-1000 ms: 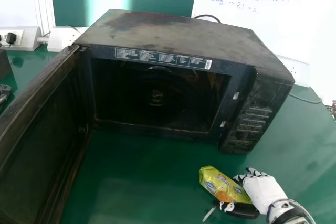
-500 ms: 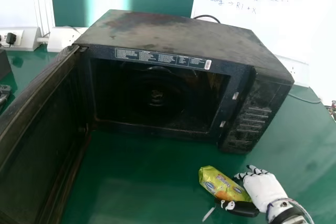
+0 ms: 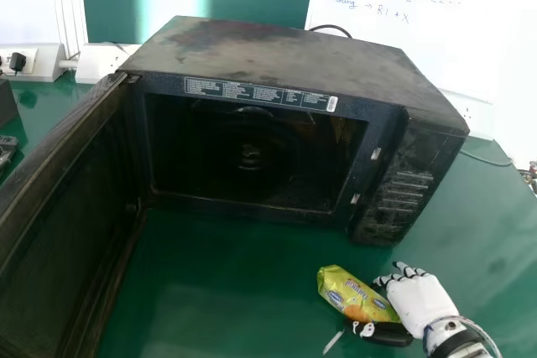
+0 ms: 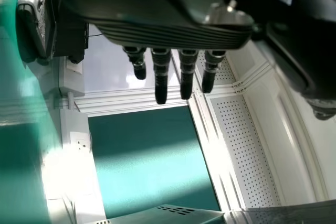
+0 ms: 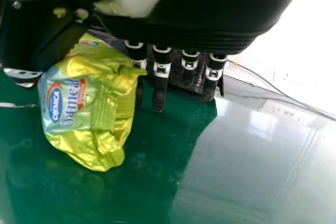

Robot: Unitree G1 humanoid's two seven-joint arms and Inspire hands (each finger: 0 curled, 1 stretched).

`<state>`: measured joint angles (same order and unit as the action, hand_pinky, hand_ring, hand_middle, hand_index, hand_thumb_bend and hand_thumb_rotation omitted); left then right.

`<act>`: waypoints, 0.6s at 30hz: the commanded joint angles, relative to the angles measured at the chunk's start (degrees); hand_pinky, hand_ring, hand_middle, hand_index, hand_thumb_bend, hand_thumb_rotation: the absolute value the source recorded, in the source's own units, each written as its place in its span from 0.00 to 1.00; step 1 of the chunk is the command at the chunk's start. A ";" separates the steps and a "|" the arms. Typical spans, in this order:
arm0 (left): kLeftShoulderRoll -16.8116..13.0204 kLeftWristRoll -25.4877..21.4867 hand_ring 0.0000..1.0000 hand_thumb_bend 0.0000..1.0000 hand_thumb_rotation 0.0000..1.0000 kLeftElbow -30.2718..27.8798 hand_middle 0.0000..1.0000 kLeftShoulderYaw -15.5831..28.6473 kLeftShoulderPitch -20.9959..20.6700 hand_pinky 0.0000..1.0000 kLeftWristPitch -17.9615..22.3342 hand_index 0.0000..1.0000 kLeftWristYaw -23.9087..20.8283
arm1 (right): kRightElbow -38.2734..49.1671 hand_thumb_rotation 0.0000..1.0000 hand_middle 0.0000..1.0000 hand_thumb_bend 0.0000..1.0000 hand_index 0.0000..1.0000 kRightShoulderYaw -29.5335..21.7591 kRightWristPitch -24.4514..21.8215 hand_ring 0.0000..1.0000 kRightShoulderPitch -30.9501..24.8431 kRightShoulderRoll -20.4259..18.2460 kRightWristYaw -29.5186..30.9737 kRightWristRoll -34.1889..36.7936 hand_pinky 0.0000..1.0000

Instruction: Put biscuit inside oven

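Biscuit packet (image 3: 354,293): on worktop (image 3: 226,291), in front of microwave oven (image 3: 277,56) | Long axis: oblique, far end toward door (image 3: 75,207) side | Right hand (image 3: 419,303): beside packet, control-panel side; fingers extended, nothing gripped.

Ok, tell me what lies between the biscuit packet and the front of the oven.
Only green tabletop lies between the biscuit packet and the front of the oven; the head view shows that stretch bare.
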<state>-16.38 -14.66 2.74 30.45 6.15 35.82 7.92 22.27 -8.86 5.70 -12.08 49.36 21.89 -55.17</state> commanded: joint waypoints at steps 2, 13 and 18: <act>0.19 -0.20 0.88 0.87 0.99 -0.86 0.96 -0.12 1.07 0.76 0.03 0.98 0.16 | -0.51 0.53 0.83 0.92 0.81 1.00 0.56 0.81 -0.86 0.67 0.18 -1.05 0.88; 1.17 0.74 0.88 0.88 0.98 -2.63 0.95 -0.15 1.92 0.75 -0.24 0.98 -0.85 | 0.16 0.49 0.84 0.90 0.81 1.77 1.67 0.81 -2.11 1.16 -0.79 -3.49 0.91; 1.12 0.61 0.88 0.89 0.97 -2.93 0.95 -0.21 2.12 0.75 -0.18 0.97 -0.51 | -0.22 0.46 0.82 0.91 0.80 2.24 2.27 0.78 -1.89 0.41 -2.48 -3.10 0.84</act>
<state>-15.49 -14.15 0.47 30.43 7.54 35.78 7.62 22.54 -7.67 6.95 -12.74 49.99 19.21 -58.64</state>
